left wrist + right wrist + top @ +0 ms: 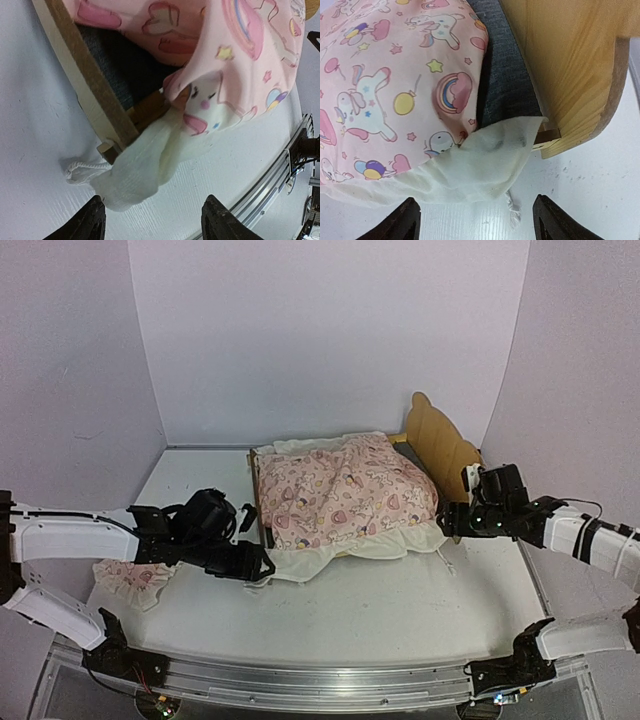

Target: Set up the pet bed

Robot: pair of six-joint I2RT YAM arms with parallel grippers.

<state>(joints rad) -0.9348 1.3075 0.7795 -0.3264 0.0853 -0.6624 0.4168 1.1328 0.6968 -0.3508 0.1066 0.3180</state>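
Table (400,610) carried the pet bed (440,440) toward its back, headboard at right, with the pink blanket (345,490) draped over it. Left gripper (152,215) and right gripper (475,220) stood wide open and empty at the blanket's near corners. Pillow (135,580) lay apart at left.

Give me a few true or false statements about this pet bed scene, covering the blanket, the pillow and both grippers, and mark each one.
1. The blanket is spread over the pet bed. True.
2. The left gripper is clamped on the blanket's ruffle. False: its jaws stand open and the ruffle lies free in front of them.
3. The pillow sits on the bed against the headboard. False: it lies on the table by the left arm.
4. The right gripper is open and holds nothing. True.
5. The headboard is on the right arm's side. True.
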